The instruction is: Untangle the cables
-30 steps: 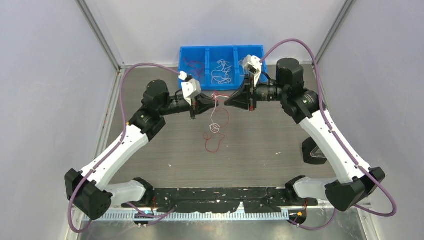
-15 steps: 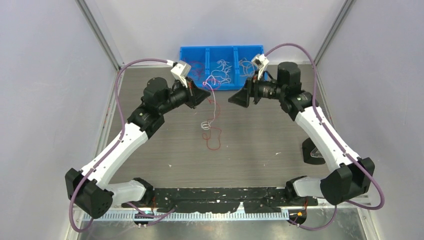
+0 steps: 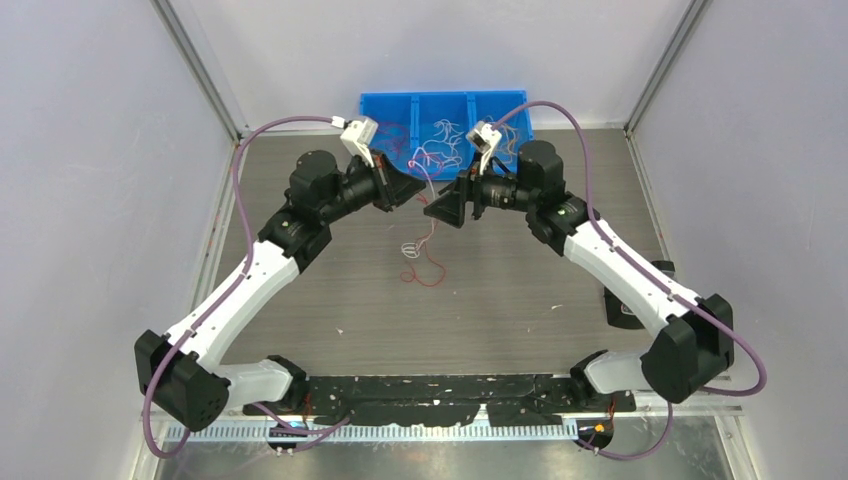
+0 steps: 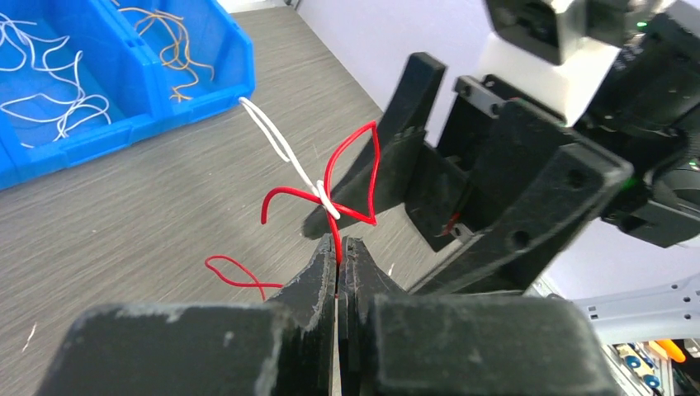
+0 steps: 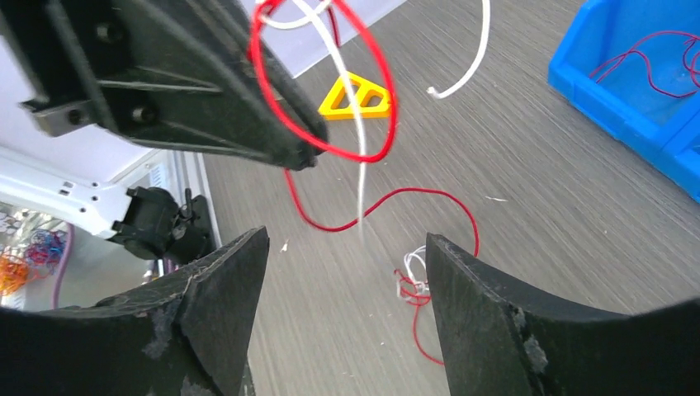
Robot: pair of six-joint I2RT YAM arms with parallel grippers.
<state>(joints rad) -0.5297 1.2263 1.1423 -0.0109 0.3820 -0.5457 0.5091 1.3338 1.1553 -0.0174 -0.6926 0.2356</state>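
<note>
The cables are thin red and white strands knotted together. My left gripper (image 3: 416, 186) (image 4: 338, 244) is shut on a red cable (image 4: 363, 177), held above the table. A white cable (image 4: 281, 144) crosses the red one just beyond the jaws. From there the strands hang down to a small tangle (image 3: 412, 250) (image 5: 413, 285) lying on the table. My right gripper (image 3: 432, 211) (image 5: 347, 241) is open and holds nothing. It faces the left gripper closely, with the red loop (image 5: 384, 107) and a white strand (image 5: 361, 165) hanging just ahead of its fingers.
A blue three-compartment bin (image 3: 380, 98) (image 4: 124, 124) at the back holds sorted red, white and orange wires. A yellow triangle (image 5: 357, 95) lies on the table beyond the left gripper. A black object (image 3: 618, 302) sits at the right edge. Walls enclose the table.
My right gripper let go of the cables, opened, and then swung left toward the left gripper. The left gripper moved back toward the bin, still holding the red cable.
</note>
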